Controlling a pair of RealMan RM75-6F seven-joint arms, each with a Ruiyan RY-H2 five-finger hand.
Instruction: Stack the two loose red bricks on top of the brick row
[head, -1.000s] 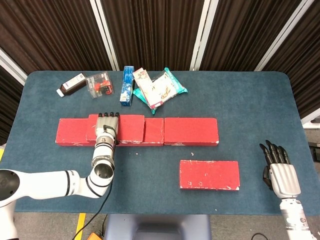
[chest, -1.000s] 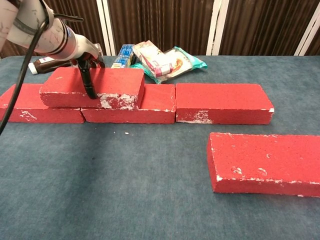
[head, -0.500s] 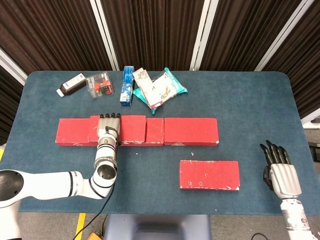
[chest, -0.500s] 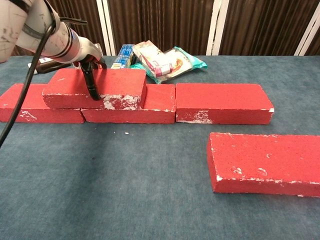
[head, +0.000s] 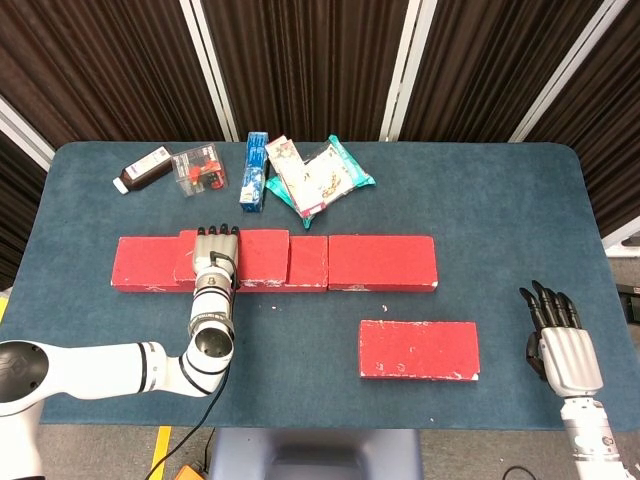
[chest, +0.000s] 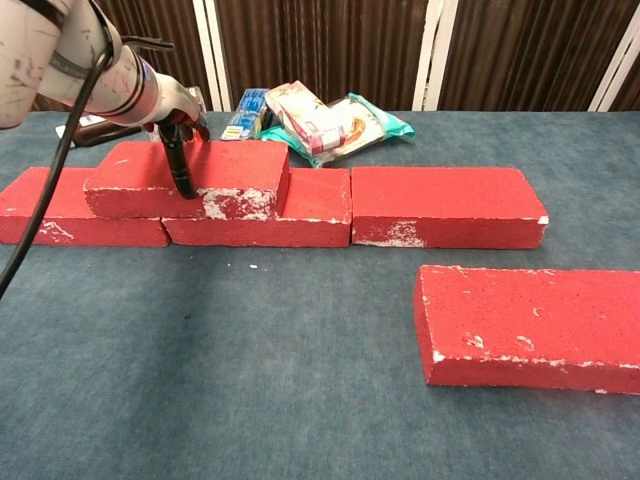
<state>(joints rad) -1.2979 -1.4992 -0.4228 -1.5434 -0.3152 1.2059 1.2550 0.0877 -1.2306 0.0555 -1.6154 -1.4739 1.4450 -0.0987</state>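
One red brick (head: 262, 250) (chest: 232, 166) lies on top of the brick row (head: 380, 262) (chest: 450, 205), across its two left bricks. My left hand (head: 215, 256) (chest: 172, 122) grips this brick, with the thumb down its front face and the fingers over the top. The other loose red brick (head: 418, 349) (chest: 530, 325) lies flat on the table in front of the row's right end. Far to the right, near the table's front edge, my right hand (head: 560, 340) holds nothing, its fingers straight; the chest view does not show it.
Behind the row lie a dark bottle (head: 144, 168), a clear box with red contents (head: 199, 169), a blue carton (head: 254, 170) (chest: 244, 112) and snack packets (head: 315, 175) (chest: 330, 120). Blue cloth covers the table (head: 500, 200).
The held brick has hardly moved, and neither has my left hand. The right hand and the loose brick have stayed still.
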